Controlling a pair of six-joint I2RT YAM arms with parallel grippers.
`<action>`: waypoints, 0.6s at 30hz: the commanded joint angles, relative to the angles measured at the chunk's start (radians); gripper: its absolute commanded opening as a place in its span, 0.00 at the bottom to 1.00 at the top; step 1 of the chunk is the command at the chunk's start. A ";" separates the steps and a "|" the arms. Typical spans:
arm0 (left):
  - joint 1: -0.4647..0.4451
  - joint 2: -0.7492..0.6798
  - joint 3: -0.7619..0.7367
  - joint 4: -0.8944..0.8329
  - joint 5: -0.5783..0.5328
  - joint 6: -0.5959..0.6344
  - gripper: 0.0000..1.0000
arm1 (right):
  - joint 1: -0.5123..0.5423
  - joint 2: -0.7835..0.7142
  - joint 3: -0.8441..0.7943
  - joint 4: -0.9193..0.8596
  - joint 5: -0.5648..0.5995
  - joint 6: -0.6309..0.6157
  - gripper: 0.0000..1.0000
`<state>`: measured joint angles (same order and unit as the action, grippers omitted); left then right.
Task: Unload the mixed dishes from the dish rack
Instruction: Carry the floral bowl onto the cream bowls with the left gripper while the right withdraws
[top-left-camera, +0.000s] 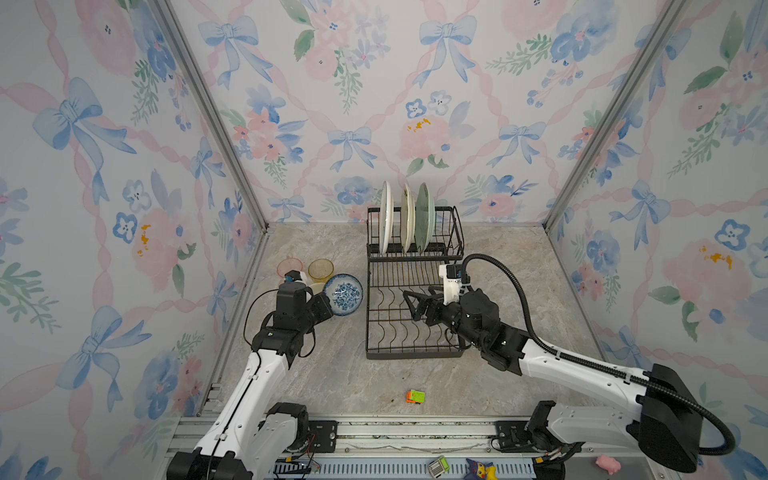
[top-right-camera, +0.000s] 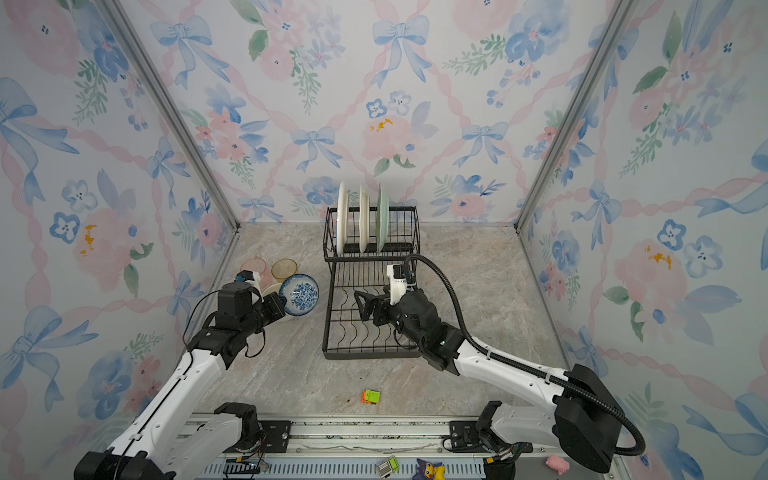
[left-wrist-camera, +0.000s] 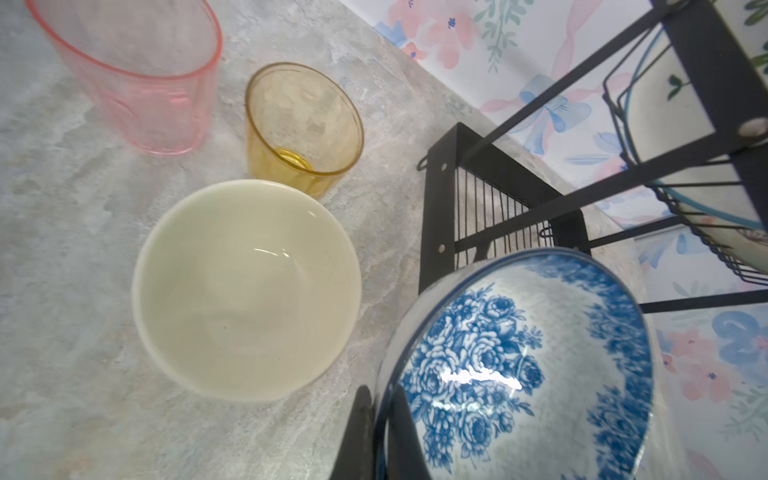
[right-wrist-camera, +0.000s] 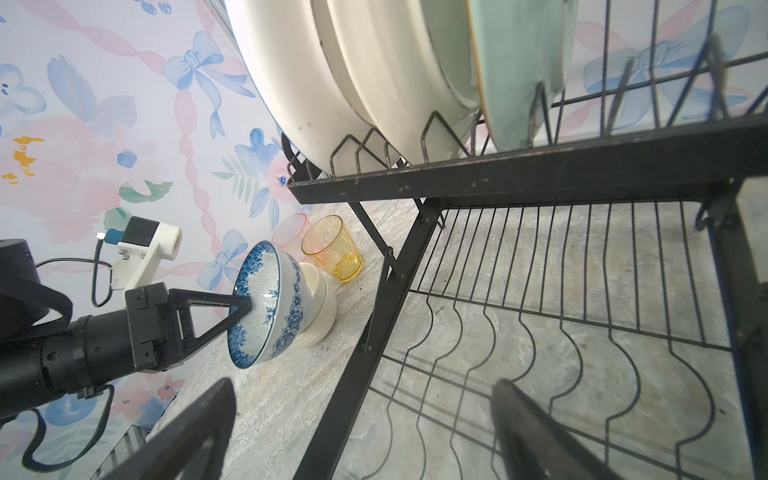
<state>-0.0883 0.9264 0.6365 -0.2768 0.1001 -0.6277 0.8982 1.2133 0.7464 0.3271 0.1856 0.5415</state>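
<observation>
Standing on marbled tabletop (top-left-camera: 332, 374), dish rack (top-left-camera: 409, 354), floral wallpaper (top-left-camera: 457, 83)

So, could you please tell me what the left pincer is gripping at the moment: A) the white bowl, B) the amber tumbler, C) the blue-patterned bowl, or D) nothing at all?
C: the left pincer is shut on the rim of the blue-patterned bowl, holding it tilted.

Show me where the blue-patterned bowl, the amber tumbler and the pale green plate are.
blue-patterned bowl (left-wrist-camera: 519, 365): left wrist view, on its painted inside.
amber tumbler (left-wrist-camera: 299, 124): left wrist view, on its inner wall.
pale green plate (right-wrist-camera: 523, 62): right wrist view, on its broad face.
</observation>
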 joint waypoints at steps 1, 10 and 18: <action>0.049 -0.004 0.024 -0.036 -0.046 0.056 0.00 | -0.009 -0.040 0.006 -0.039 0.032 -0.049 0.97; 0.135 0.039 0.066 -0.088 -0.086 0.105 0.00 | -0.052 -0.080 -0.014 -0.069 0.013 -0.055 0.97; 0.154 0.104 0.089 -0.087 -0.096 0.112 0.00 | -0.072 -0.075 -0.014 -0.077 -0.009 -0.056 0.97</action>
<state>0.0586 1.0107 0.6849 -0.3843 0.0101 -0.5369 0.8383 1.1496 0.7437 0.2722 0.1875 0.5037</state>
